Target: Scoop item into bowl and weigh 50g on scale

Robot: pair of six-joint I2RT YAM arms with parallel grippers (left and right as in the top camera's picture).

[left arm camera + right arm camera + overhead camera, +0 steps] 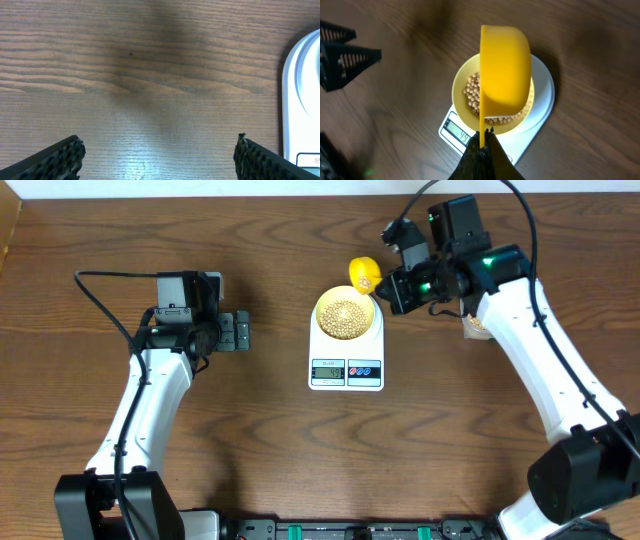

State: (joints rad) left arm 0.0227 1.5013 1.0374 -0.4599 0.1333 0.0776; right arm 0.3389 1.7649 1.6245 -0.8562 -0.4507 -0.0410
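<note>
From overhead, a white rectangular scale (346, 360) with rounded corners is sitting mid-table on dark, streaky wood grain (270, 450). A round pale yellow bowl (323, 311) is standing on the scale's far half, and a mound of small round tan beans (345, 318) is lying inside it. The right gripper (392, 285) is clenching the handle of a glossy yellow plastic scoop (364, 274), which is hanging over the bowl's far right rim. The left gripper (240, 332) is resting released, well apart to the left of the scale, with bare wood lying between them. Something tan is peeking out under the right arm, too covered to identify. The display digits are too small to read here.

In the left wrist view, two dark ribbed fingers (55, 160) are standing wide apart in the near corners with only bare table between them. The scale's smooth white edge is cutting in at the right, mostly out of frame.

In the right wrist view, the black jaws are pinching the scoop's thin handle edge-on. The scoop's rounded back is facing the camera, hiding part of the bowl and many beans. The handle is passing to the right of the scale's small grey display, whose figures are hard to make out. The left gripper's open fingers are showing at the far left, blurred.
</note>
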